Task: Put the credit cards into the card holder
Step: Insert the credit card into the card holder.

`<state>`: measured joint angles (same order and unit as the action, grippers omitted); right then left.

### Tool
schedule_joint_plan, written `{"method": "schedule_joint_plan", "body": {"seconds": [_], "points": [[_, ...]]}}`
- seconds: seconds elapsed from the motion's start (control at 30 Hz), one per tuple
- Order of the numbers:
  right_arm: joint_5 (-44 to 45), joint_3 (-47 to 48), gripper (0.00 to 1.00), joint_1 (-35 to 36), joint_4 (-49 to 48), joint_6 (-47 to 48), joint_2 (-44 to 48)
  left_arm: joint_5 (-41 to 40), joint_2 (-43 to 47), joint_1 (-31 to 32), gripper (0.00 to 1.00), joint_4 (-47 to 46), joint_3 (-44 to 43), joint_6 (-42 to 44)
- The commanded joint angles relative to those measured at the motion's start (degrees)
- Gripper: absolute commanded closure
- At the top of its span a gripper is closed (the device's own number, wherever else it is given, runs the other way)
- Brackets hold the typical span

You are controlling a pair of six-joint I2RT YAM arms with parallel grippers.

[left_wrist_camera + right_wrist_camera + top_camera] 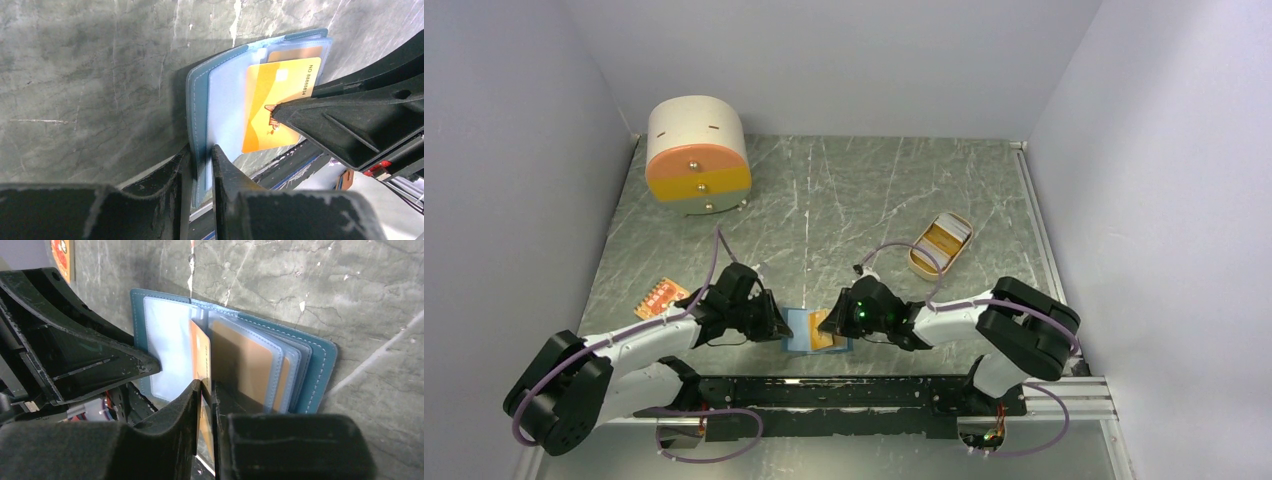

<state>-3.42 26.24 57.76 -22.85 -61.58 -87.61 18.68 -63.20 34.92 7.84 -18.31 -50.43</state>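
Closest to the right wrist camera, the right gripper has its two fingers almost together, and an orange-yellow card stands on its edge between them, pinched on both faces. Its far end is among the clear sleeves of the card holder, which lies open on the table near the front edge, between the two arms. One sleeve beside it holds a second card, tan-orange, lying flat inside the plastic. From the left wrist view, the left gripper is nearly closed on the blue cover of the card holder, with one finger on each side of the cover edge. In this view the orange-yellow card shows its face with a printed number, and a black finger of the other arm lies across that face. Further back on the right, an oval tan tray has more cards in it. A round cream and orange drawer box stands at the far left corner. A small orange printed item lies flat beside the left arm.
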Motion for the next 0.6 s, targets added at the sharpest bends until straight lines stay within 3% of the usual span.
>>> {"method": "schedule_joint_plan", "body": {"seconds": [0.0, 0.57], "points": [[1.64, -3.07, 0.85, -0.1, 0.97, -1.28, -3.52, 1.57, 0.46, -0.3, 0.76, -1.49, 0.74, -0.54], [1.6, -8.06, 0.88, -0.27, -15.66, -6.39, -6.56, 2.61, -0.13, -0.3, 0.76, -3.86, 2.67, -1.05]]}}
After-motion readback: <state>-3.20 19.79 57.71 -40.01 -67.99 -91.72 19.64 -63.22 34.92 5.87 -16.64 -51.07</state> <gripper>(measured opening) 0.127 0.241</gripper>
